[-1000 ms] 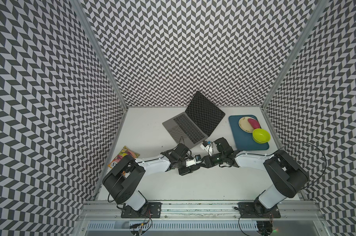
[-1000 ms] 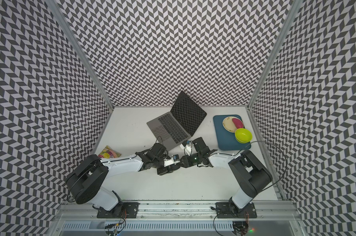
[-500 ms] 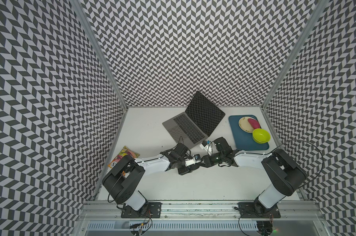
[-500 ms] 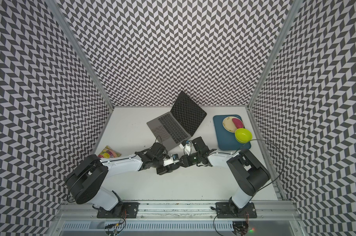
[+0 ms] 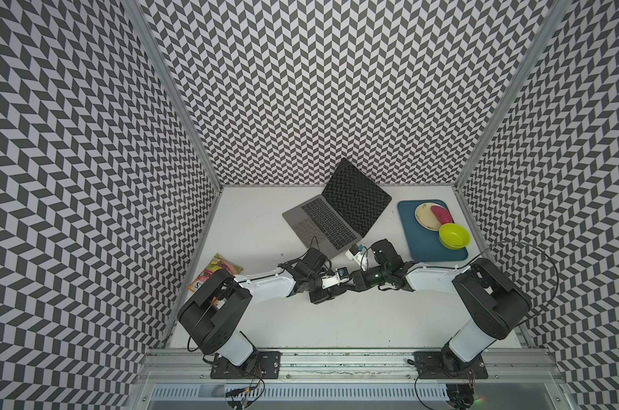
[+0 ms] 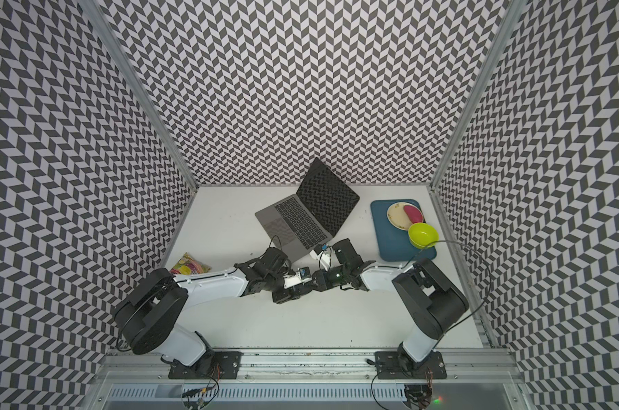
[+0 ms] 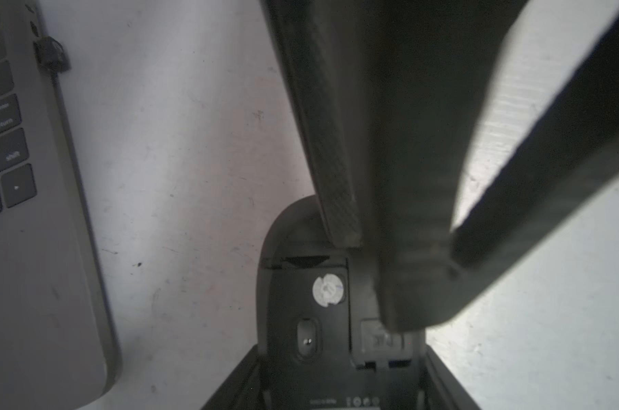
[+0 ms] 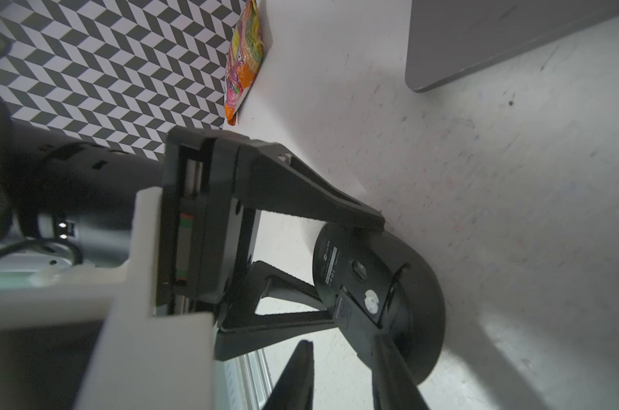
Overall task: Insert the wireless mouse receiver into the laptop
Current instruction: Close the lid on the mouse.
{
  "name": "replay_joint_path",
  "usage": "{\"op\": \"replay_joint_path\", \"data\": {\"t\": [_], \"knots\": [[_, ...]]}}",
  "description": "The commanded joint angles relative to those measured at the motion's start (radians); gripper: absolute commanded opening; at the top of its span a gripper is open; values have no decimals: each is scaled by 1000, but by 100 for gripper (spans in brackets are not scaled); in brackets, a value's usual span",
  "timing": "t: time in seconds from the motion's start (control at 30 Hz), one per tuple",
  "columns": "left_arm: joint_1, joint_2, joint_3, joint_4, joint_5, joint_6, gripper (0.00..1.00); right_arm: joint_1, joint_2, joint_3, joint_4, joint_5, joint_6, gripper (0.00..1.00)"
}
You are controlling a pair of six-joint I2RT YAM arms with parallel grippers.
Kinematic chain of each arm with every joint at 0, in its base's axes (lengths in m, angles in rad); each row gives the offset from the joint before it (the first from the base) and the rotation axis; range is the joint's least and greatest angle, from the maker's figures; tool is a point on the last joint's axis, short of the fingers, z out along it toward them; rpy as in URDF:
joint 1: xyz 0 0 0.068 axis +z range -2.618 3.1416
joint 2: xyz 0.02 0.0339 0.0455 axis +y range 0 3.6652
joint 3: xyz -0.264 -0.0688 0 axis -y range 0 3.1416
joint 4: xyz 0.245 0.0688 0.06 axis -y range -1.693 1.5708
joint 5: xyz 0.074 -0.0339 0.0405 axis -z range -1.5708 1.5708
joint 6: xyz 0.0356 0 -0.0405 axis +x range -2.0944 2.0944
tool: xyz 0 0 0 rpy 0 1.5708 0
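Observation:
My left gripper (image 5: 331, 293) is shut on the black mouse (image 8: 418, 284), holding it underside up just off the table in front of the grey laptop (image 5: 322, 220). The mouse's bottom compartment is uncovered. In it sits a small grey rectangular piece, apparently the wireless mouse receiver (image 7: 375, 337), half covered by a fingertip of my right gripper (image 8: 341, 344). The right gripper's jaws stand apart, one fingertip (image 7: 407, 312) resting on the compartment, with table and part of the mouse showing between them. In both top views the two grippers meet tip to tip, and the receiver is too small to make out there.
A teal tray (image 5: 421, 248) with a plate and a green bowl (image 5: 453, 236) stands right of the laptop. A colourful snack bag (image 5: 215, 269) lies by the left wall. A small black stub (image 7: 50, 53) sticks out of the laptop's side edge near the keyboard's corner.
The right arm has edged slightly towards the mouse. The left arm keeps the mouse in the same place.

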Motion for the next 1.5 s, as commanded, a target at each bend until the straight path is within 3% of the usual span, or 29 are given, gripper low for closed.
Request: {"op": "replay_joint_path", "data": {"t": [0.0, 0.4, 0.73, 1.03, 1.47], "knots": [[-10, 31, 3, 2, 17, -6, 52, 34, -2, -11, 35, -19, -2, 30], [5, 16, -2, 16, 35, -9, 52, -53, -253, -84, -35, 98, -13, 49], [3, -39, -25, 29, 48, 16, 51, -52, -136, -100, 21, 32, -15, 61], [2, -27, -23, 23, 49, 20, 50, -39, -145, -97, 70, 70, 23, 51], [-2, -2, -11, 8, 50, 22, 50, -12, -59, -56, 78, 9, 20, 39]]}}
